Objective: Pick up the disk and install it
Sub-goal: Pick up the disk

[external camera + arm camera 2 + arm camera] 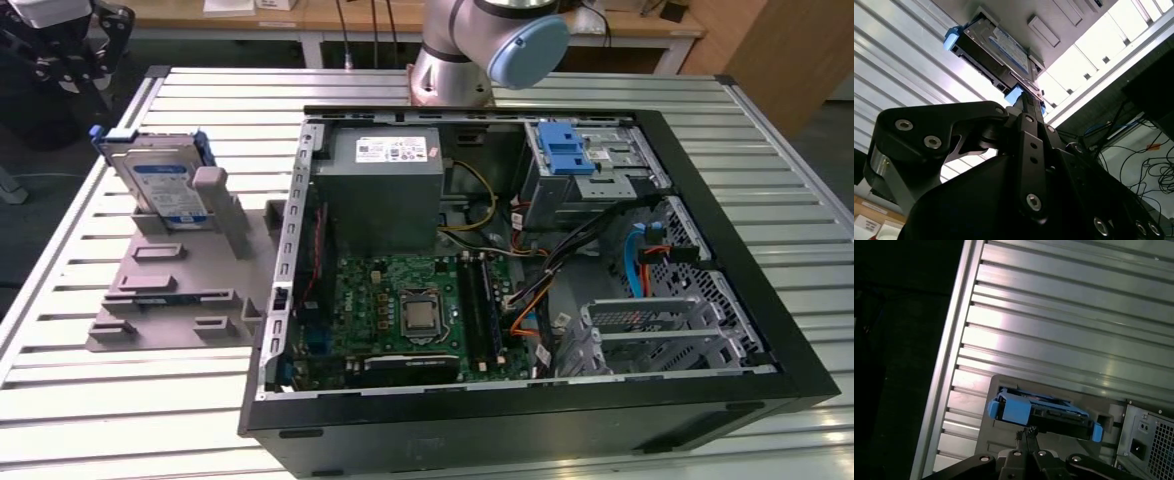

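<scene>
The gripper [1026,432], tips pressed together on nothing, points at the disk [1040,413] — upright in a grey holder [174,290] at the exterior view's upper left, on the slatted metal table [120,400] — open computer case [507,430] beside it.

Exterior view: even overhead room light, soft shadows; slatted table [120,400] gave a mild sheen, and the inside of the PC case [534,435] sat dimmer w/ shade along its walls. Second wrist view: hard glare off the table slats, blown to white just beside the disk [999,47], while the gripper [1026,100] read near-black against it, detail lost in shadow. First wrist view: bright streaky reflections across the slats w/ a hot spot approx. mid-frame, space past the table edge almost fully dark, disk's blue bracket well lit.
</scene>
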You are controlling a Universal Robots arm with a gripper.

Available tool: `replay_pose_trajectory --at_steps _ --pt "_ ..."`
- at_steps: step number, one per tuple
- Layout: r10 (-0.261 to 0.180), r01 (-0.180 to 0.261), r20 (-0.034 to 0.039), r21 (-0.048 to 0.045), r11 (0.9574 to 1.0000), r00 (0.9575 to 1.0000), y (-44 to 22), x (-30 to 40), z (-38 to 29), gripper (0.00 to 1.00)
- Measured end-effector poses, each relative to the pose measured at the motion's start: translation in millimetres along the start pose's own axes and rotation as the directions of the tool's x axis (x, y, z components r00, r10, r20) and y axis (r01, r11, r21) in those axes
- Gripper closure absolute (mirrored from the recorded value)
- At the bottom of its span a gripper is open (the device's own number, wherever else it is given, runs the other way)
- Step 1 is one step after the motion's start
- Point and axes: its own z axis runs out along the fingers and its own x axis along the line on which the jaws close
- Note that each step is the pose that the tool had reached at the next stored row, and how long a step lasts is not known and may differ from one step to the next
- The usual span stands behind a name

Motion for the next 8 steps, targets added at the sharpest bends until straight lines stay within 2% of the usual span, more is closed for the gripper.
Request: replay_pose_trajectory --at_steps 8 --pt "-0.012 0.012 -0.0003 0.0 0.9999 0.9999 0.0 0.0 0.0 0.89"
